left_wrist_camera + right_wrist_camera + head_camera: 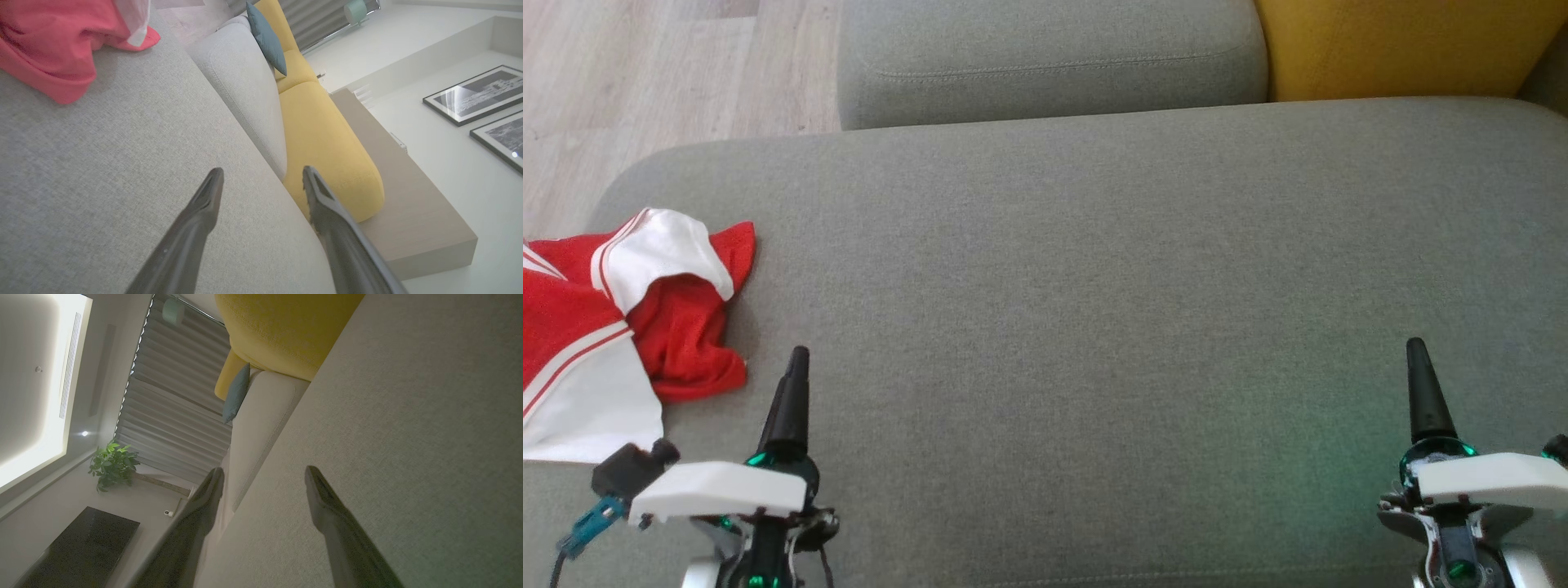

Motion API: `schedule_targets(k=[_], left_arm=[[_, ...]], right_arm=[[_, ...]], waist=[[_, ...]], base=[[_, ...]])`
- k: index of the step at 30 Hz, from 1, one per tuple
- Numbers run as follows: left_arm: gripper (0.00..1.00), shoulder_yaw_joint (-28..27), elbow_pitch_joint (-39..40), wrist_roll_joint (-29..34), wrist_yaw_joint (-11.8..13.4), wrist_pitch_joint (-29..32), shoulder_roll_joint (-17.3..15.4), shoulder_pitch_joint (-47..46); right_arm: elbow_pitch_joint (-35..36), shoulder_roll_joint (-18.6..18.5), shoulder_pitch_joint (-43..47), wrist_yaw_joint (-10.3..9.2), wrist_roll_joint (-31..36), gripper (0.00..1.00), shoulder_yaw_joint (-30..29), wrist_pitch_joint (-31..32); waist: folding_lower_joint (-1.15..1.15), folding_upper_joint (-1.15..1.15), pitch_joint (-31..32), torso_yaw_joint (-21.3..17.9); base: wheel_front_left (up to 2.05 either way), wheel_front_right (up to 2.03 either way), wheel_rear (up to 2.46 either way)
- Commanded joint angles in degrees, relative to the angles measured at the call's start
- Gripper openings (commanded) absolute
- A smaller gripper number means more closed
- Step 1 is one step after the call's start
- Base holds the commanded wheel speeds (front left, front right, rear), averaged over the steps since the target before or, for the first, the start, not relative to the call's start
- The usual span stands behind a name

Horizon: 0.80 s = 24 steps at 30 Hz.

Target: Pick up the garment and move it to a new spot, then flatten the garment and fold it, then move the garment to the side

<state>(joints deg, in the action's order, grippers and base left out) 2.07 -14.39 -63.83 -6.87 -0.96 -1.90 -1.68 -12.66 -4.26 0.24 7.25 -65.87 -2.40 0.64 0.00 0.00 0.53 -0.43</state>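
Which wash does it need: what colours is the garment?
The garment: red with white panels and stripes; best in head view.

Crumpled red-and-white garment, striped trim, grey cushion's left end

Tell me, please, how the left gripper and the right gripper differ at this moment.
The left gripper sits close beside the garment, not touching it; the right gripper is far from it, over bare sofa seat. The left gripper is toward the seat's left end; the right gripper is in line with the yellow cushion. Both are open, empty.
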Motion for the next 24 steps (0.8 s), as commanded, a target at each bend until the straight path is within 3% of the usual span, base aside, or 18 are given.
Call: schedule_targets(k=[1, 24], left_arm=[[1.00, -0.15, 2.30, 1.62, -0.28, -0.69, -1.01, -3.72], [1.00, 2.82, 1.67, 20.00, 0.85, -4.54, -1.95, -5.03]], right_arm=[[2.49, -1.12, -2.64, 0.11, 1.53, 1.00, 0.56, -0.71], [4.54, -1.34, -2.27, 0.15, 19.10, 1.00, 3.90, -3.12]], waist=[[0.00, 0.00, 0.01, 0.00], [0.00, 0.00, 0.25, -0.06]], base=[[0.00, 0.00, 0.00], [0.00, 0.00, 0.00]])
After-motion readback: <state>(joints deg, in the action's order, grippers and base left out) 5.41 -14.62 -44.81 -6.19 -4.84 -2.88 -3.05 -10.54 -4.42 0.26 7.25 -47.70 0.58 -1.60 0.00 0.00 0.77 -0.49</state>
